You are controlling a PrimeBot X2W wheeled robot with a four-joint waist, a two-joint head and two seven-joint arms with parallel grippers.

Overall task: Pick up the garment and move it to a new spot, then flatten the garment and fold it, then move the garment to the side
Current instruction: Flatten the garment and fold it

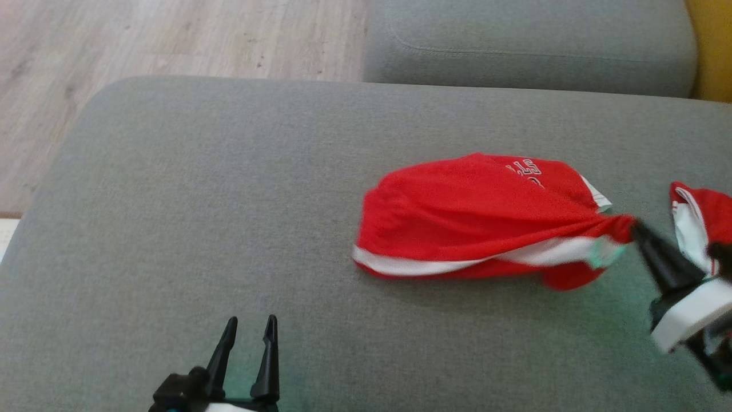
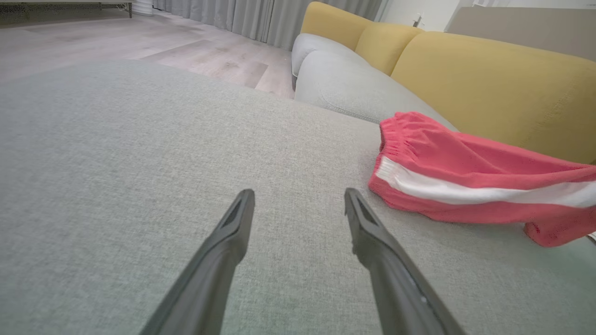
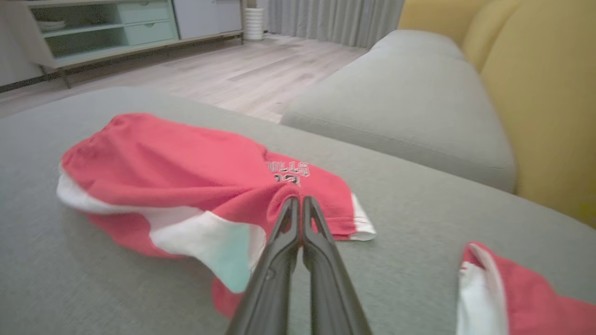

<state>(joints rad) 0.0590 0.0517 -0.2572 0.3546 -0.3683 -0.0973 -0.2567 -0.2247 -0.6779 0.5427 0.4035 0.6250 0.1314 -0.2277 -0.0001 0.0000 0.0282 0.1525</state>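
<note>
The garment (image 1: 474, 217) is a pair of red shorts with a white side stripe and white lettering, bunched on the grey cushion at centre right. My right gripper (image 1: 636, 224) is shut on the garment's right edge, pulling the cloth taut into a point. In the right wrist view the closed fingertips (image 3: 301, 201) pinch red fabric (image 3: 177, 163) just below the lettering. My left gripper (image 1: 249, 326) stands open at the lower left, over bare cushion. The left wrist view has the garment (image 2: 465, 172) to the right of the open fingers (image 2: 242, 209).
A second red and white cloth (image 1: 700, 223) lies at the far right, beside the right arm. The grey cushion (image 1: 200, 229) is wide; its left edge drops to wooden floor (image 1: 114, 34). Another grey cushion (image 1: 526, 46) and a yellow backrest (image 2: 489, 79) sit behind.
</note>
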